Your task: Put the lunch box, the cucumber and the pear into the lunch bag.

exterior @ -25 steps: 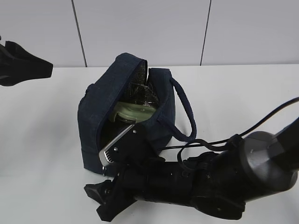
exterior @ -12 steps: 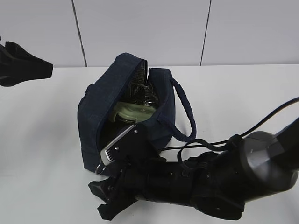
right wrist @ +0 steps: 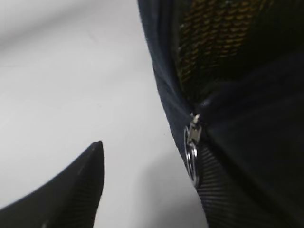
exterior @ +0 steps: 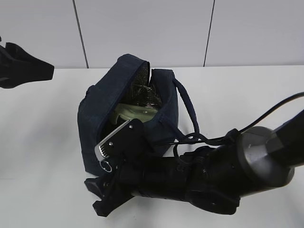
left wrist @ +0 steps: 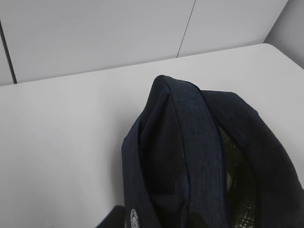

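The navy lunch bag stands mid-table with its top open and silvery lining showing. The lunch box, with its pale green lid, sits inside it. The cucumber and the pear are hidden. My right gripper is low at the bag's front corner with its jaws wide apart and empty. In the right wrist view one finger is over the table and the other lies against the bag beside the metal zipper ring. My left gripper hovers at the far left, away from the bag.
The bag's loop handle hangs to the right over my right arm's cables. The bulky right arm fills the front of the white table. A panelled wall stands behind.
My right gripper has crept left and up along the bag's front corner. The zipper ring has come into sight by it. The left arm has not moved.
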{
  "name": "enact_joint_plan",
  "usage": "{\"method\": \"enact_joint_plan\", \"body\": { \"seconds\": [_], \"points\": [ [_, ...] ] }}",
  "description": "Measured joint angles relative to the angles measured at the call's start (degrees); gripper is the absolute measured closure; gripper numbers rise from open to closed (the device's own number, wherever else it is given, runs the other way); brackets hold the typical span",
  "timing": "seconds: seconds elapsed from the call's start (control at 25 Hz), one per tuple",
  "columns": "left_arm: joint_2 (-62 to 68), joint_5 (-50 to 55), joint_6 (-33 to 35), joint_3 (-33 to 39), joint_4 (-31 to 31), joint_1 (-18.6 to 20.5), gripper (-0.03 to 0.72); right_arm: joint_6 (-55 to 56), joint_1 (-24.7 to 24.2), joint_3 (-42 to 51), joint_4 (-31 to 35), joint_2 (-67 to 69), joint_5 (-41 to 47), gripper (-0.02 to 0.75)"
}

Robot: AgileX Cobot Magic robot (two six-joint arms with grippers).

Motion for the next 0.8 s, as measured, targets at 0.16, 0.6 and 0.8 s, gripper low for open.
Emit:
{"method": "enact_joint_plan", "body": {
  "seconds": [0.16, 0.6, 0.8],
  "points": [
    [0.0, 0.0, 0.0, 0.0, 0.0, 0.0, 0.446, 0.09, 0.0, -0.13, -0.22, 0.0, 2.2, 0.261],
    [0.0, 0.0, 0.0, 0.0, 0.0, 0.0, 0.446, 0.09, 0.09, -0.13, -0.33, 0.0, 3.18, 0.348],
    [0.0, 0.0, 0.0, 0.0, 0.0, 0.0, 0.446, -0.03, 0.09, -0.13, -0.12, 0.0, 3.29, 0.37]
  ]
}}
